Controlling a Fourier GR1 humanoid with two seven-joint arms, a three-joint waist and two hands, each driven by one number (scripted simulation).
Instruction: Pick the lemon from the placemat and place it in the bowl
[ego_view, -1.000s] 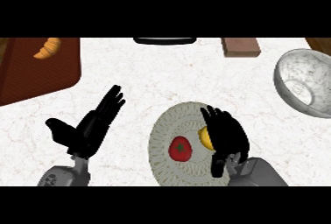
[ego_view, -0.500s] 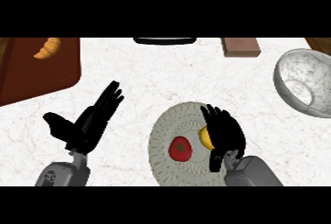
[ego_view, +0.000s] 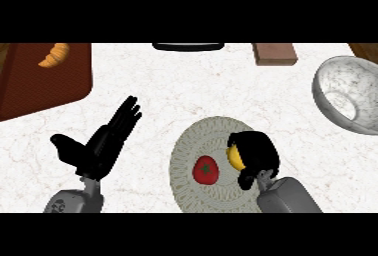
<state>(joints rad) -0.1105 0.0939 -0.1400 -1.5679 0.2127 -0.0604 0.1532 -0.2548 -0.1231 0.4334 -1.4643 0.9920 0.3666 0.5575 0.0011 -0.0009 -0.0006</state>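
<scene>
A yellow lemon (ego_view: 235, 157) lies on the round woven placemat (ego_view: 199, 137), beside a red tomato (ego_view: 206, 169). My right hand (ego_view: 256, 152) is bent down over the lemon from its right side, fingers curled round it and hiding most of it. The grey marbled bowl (ego_view: 341, 92) stands at the right edge of the counter, well away from the hand. My left hand (ego_view: 102, 142) rests open to the left of the placemat, fingers straight and pointing up and right.
A brown cutting board (ego_view: 37, 82) with a croissant (ego_view: 55, 54) fills the far left corner. A dark pan rim (ego_view: 188, 46) and a brown block (ego_view: 275, 53) sit along the far edge. White counter lies between placemat and bowl.
My right hand's fingers have curled down over the lemon, where they stood straighter above it before. The left hand has drifted slightly. The lemon and tomato have not moved.
</scene>
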